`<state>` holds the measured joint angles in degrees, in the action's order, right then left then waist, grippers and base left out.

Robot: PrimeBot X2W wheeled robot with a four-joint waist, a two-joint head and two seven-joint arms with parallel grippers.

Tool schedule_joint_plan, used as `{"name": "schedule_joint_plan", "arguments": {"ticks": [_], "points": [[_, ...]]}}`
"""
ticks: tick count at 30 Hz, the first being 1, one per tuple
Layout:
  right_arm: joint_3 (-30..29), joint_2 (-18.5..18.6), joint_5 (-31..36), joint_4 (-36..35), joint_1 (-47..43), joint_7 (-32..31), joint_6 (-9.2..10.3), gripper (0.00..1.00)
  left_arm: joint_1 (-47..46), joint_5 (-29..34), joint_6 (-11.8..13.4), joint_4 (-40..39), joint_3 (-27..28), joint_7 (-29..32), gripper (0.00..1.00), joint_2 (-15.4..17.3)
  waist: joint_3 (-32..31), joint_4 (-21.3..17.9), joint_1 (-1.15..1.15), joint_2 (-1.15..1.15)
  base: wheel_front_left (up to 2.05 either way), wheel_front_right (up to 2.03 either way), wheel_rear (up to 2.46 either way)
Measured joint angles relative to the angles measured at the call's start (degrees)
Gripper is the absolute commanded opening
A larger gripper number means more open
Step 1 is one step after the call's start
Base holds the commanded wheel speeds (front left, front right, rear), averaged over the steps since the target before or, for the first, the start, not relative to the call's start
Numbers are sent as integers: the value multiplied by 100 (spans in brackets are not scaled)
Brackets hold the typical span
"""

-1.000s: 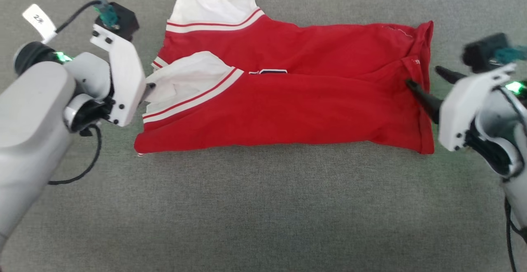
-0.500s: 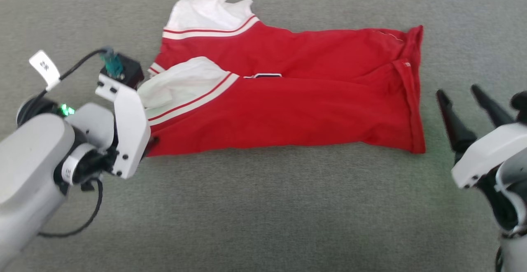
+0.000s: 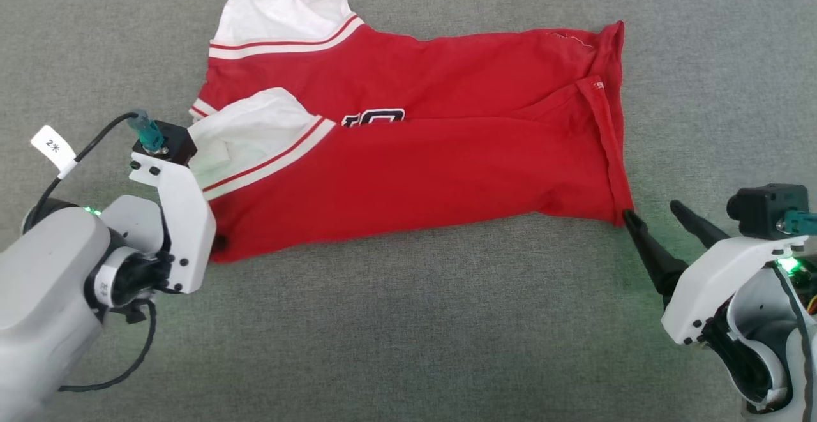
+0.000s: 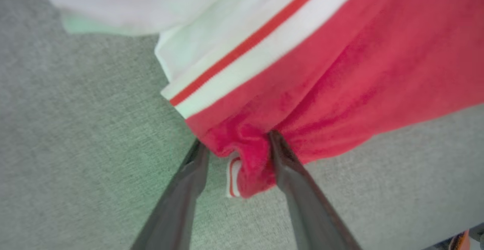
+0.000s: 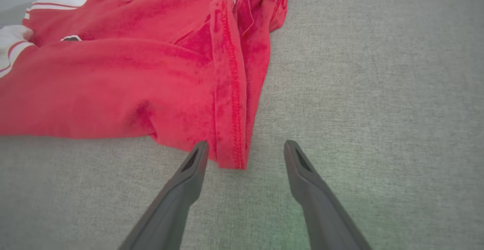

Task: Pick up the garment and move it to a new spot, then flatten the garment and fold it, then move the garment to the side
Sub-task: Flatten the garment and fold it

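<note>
— Where is the garment (image 3: pixel 415 166)?

— Flat on the grey bench (image 3: pixel 408 345), across the middle and far part. It is red, folded lengthwise, with its white-banded ends to the left and its stitched edge to the right. A dark printed mark peeks out at the fold line.

— And the left pincer (image 4: pixel 236 144)?

— At the near left corner. Its two dark fingers stand apart, one on each side of that corner. The red cloth is bunched up between them and touches both. A small white-and-red tab pokes out below the bunch.

— The right pincer (image 3: pixel 652 210)?

— Low over the bench at the near right corner, fingers spread wide and holding nothing. The left fingertip is just beside the corner's edge; the other is over bare grey fabric to the right.
</note>
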<state>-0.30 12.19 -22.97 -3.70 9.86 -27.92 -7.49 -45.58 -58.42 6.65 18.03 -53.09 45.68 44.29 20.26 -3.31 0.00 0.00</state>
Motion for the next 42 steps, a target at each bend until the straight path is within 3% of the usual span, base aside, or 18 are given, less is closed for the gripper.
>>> {"name": "schedule_joint_plan", "arguments": {"ticks": [9, 18, 19, 20, 21, 27, 33, 38, 42], "points": [[16, 70, -157, 356, 421, -838, 0, 100, -99, -79, -192, 268, -42, -83, 0, -337, 14, 215, 0, 0, 0, 0, 0], [152, 147, 129, 1341, 1339, -1809, 1, 100, -257, -49, -314, 412, -74, -190, 0, -603, 154, 466, 0, 0, 0, 0, 0], [190, 166, 107, 1458, 1432, -1916, 0, 77, -272, -47, -322, 433, -78, -199, 0, -627, 169, 491, 0, 0, 0, 0, 0], [260, 194, 46, 1558, 1518, -2016, 1, 24, -277, -47, -339, 457, -77, -219, 0, -641, 181, 514, 0, 0, 0, 0, 0], [363, 267, -19, 1628, 1583, -2116, 1, 0, -288, -47, -348, 486, -78, -237, 0, -667, 191, 540, 0, 0, 0, 0, 0], [636, 610, -356, 1710, 1750, -2250, -2, 0, -326, -46, -415, 545, -76, -318, 0, -727, 184, 635, 0, 0, 0, 0, 0], [727, 1087, -881, 1267, 1514, -2632, -2, 0, -240, -67, -349, 271, -68, -268, 0, -563, 60, 656, 0, 0, 0, 0, 0], [597, 1479, -1252, 547, 961, -3173, -2, 0, 31, -121, 1, -449, -45, -47, 0, -60, -49, 664, 0, 0, 0, 0, 0], [438, 1562, -1397, 219, 631, -3410, -2, 0, 286, -188, 293, -967, -30, 73, 0, 223, -73, 659, 0, 0, 0, 0, 0]]}}
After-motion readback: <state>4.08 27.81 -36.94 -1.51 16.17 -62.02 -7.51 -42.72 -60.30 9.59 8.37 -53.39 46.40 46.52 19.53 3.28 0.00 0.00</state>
